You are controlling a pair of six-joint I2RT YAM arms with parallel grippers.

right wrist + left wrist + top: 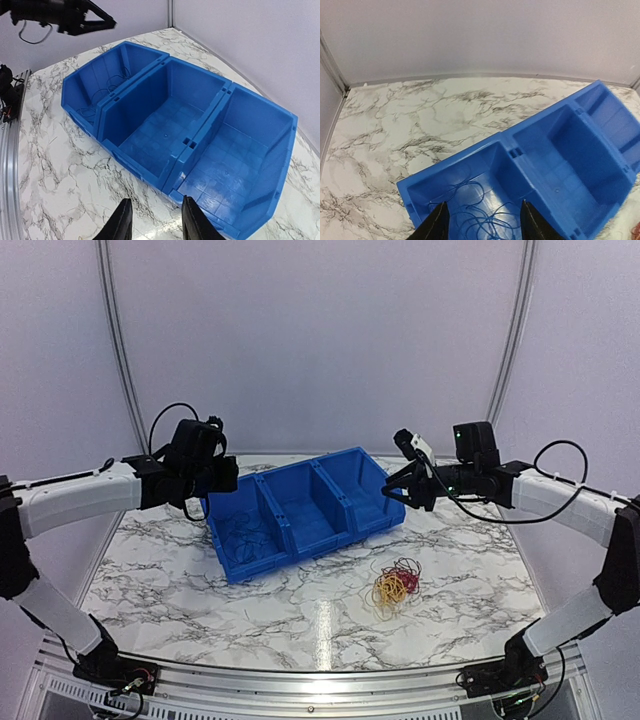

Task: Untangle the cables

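One cable (485, 222), below left gripper (484, 202) (in bin (451, 172))

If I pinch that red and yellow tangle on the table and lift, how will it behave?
Probably floppy: the tangle is thin wire in loose loops, so it should sag and trail. Red and yellow strands interlace, so it may lift as one light clump. Lying flat, it should slide, not roll, if pushed.

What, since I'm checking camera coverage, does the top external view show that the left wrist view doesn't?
Only the top external: both arms, the right gripper, and the whole red and yellow cable bundle lying on the table. Only the left wrist: a clear view of the left gripper's fingers, apart with nothing between them. Both: the blue bin and the dark blue cable in its end compartment.
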